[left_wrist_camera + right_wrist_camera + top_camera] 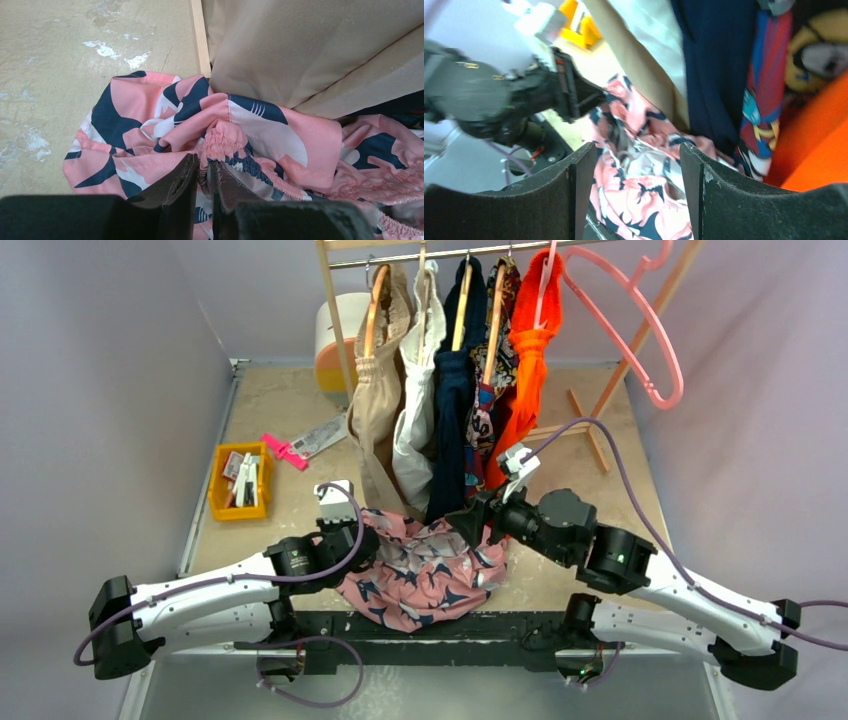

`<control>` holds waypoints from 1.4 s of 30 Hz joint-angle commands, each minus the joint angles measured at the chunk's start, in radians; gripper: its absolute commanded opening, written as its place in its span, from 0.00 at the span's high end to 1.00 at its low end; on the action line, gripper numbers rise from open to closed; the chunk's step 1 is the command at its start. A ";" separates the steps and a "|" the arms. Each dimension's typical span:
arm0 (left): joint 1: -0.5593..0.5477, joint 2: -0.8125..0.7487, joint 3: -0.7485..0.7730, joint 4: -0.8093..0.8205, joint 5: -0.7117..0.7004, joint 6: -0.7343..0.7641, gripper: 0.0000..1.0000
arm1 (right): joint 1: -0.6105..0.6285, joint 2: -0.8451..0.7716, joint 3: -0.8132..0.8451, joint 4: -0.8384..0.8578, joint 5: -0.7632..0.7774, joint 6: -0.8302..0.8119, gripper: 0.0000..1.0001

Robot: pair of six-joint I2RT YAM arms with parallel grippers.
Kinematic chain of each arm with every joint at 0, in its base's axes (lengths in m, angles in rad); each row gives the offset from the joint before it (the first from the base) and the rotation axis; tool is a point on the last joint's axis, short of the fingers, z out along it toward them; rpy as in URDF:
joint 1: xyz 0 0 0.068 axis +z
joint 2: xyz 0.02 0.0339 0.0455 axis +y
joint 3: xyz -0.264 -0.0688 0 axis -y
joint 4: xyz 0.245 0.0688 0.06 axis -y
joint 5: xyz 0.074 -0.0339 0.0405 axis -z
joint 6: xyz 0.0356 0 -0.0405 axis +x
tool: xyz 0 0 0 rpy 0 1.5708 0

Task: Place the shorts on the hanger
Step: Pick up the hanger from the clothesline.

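Soft pink fabric shorts with the navy-and-white swirl print [425, 580] are lying crumpled on the beige surface [290, 400] at the near edge, between the two arms and just under the hems of the clothes hanging on the wooden rack [337, 330]. Left fingers [182, 175] are standing narrow, pinching a fold of the gathered waistband. Right fingers [579, 180] are standing wide with nothing between them, hovering by the right side of the shorts. Large pink plastic hanger [662, 400] is hanging empty at the far right end of the rack, well apart from the shorts. I'm reading this as the grasp stage: nothing is on the hanger yet, so the task is barely started. To do it well, I'm suggesting the right fingers come down on the waistband elastic itself, not loose leg cloth, well apart from the left pinch, so the band is stretching flat between both. Single layer only, or the waist won't open. Lift toward the near side first, since the tan garment [300, 50] is hanging right against the shorts' far edge and could snag. Risk: thin pinch slipping off the elastic.
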 commanded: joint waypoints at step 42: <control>0.004 0.096 0.065 0.090 0.010 0.072 0.85 | -0.704 0.439 0.881 0.190 0.288 -0.428 0.14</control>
